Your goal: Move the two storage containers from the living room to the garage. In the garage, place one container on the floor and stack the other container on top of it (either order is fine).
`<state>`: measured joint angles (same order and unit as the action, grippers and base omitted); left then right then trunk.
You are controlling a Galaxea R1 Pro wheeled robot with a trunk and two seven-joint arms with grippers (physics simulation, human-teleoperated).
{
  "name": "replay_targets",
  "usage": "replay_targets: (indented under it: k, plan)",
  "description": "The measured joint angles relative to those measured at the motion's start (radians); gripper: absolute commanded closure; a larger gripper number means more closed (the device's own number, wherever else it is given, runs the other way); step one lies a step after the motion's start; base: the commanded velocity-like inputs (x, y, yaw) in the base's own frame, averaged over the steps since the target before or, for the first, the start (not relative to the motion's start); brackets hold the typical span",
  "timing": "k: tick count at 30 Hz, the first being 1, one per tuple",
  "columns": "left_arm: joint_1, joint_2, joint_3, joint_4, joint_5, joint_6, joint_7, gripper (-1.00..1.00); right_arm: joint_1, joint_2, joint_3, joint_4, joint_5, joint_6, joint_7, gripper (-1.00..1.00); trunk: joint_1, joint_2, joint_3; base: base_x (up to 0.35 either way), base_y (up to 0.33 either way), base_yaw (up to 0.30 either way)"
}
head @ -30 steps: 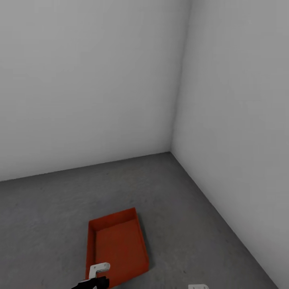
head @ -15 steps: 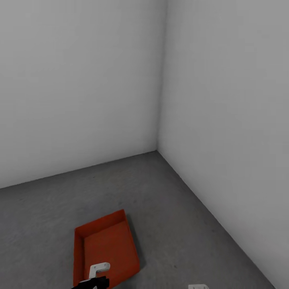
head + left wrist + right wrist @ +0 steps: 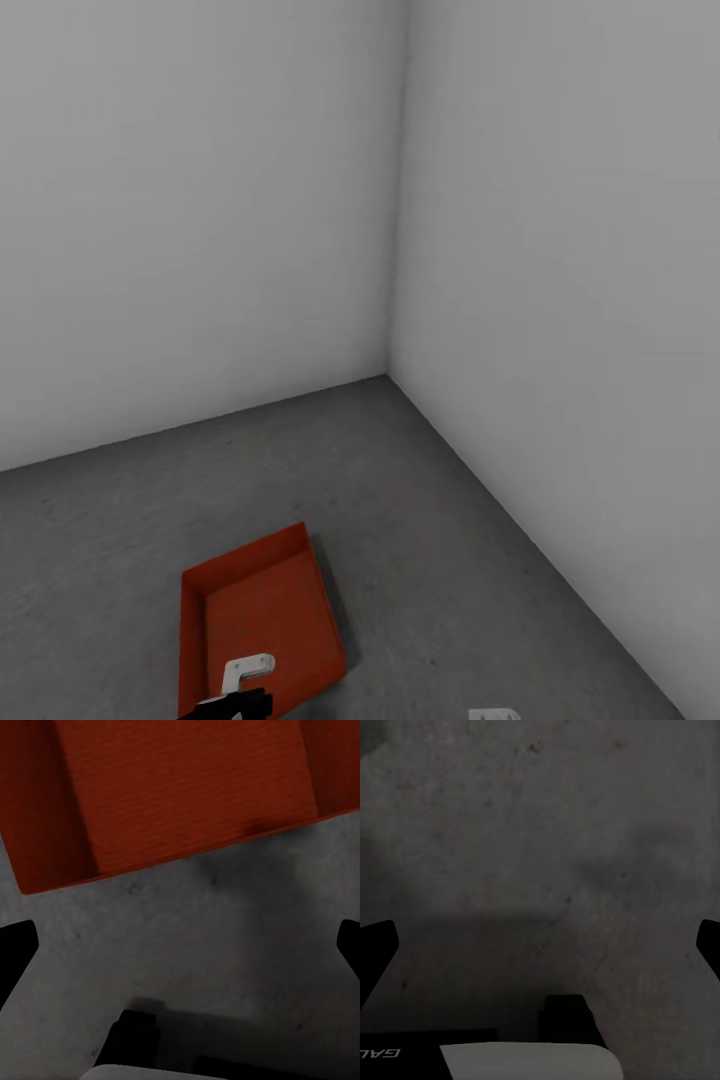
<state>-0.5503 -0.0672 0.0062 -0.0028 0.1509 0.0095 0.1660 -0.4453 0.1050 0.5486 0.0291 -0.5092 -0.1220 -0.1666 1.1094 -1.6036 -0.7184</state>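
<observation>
While we're parked facing a corner of the garage, one orange-red bin (image 3: 258, 625) sits flat on the grey floor (image 3: 420, 520), down at about 7 o'clock in the head view. It's open-top and we can't see anything inside it, just its own ribbed bottom. White walls (image 3: 200, 220) meet in a corner up at 12 o'clock, well apart from the bin.

Our left wrist view gets way closer: the bin (image 3: 180, 791) fills the 12 o'clock side, ribbing clear on its bottom, one corner of its rim poking out at 9 o'clock, with bare concrete (image 3: 202, 952) between it and us. The left gripper (image 3: 180, 945) has its black fingertips (image 3: 13, 952) out at the far 3 and 9 o'clock edges, so it's spread wide and holding nothing, hanging over floor just beside the bin.

Our right wrist view is just mottled concrete (image 3: 540, 847). The right gripper (image 3: 540, 945) is spread wide too, nothing between the fingers.

In the head view the left arm (image 3: 238, 690) pokes in at 6 o'clock, overlapping the bin's near edge, and a white bit of the right arm (image 3: 495, 714) peeks in around 5 o'clock.
</observation>
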Motion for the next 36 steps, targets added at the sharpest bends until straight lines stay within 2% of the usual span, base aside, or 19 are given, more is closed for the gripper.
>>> replay_targets:
  k: [36]
  plan:
    - [0.01,0.0,0.0,0.0,0.0,0.002,0.0,-1.0,0.0,0.0,0.0,0.0,-0.001,0.001,0.002,-1.0,0.0,0.0,0.009,0.0,0.0,-0.222]
